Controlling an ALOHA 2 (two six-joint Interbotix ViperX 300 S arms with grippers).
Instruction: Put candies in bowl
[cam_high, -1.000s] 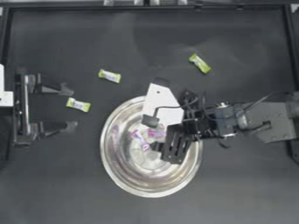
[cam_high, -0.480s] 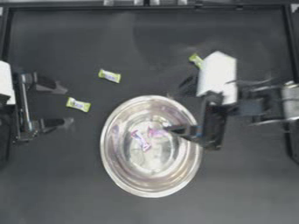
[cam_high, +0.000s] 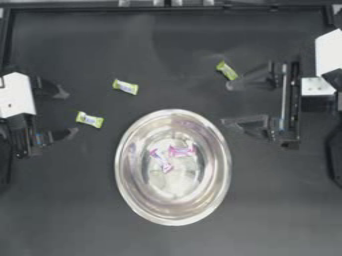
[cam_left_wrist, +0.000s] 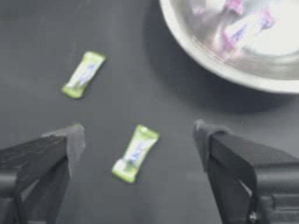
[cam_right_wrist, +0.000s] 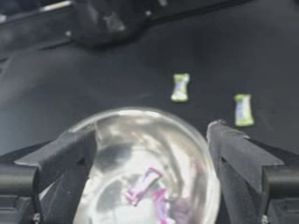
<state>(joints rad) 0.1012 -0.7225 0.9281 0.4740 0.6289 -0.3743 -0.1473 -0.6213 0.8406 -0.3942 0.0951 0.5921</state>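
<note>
The silver bowl (cam_high: 133, 200) sits mid-table with two pink-purple candies (cam_high: 180, 150) (cam_high: 160, 160) inside; the right wrist view shows them too (cam_right_wrist: 143, 186). Three yellow-green candies lie on the table: one (cam_high: 89, 119) just ahead of my open left gripper (cam_high: 59, 113), one (cam_high: 125, 87) farther back, and one (cam_high: 227, 70) near my right gripper (cam_high: 237, 102). In the left wrist view, the near candy (cam_left_wrist: 135, 153) lies between the open jaws, untouched. My right gripper is open and empty, to the right of the bowl.
The dark table (cam_high: 67, 220) has raised edges at the back and sides. The left arm's white housing (cam_high: 15, 94) is at the left edge and the right arm's body (cam_high: 327, 55) at the right edge.
My right gripper has come away from over the bowl and drawn back to the right, its jaws spread wide. The left arm's white housing has moved slightly in from the left edge.
</note>
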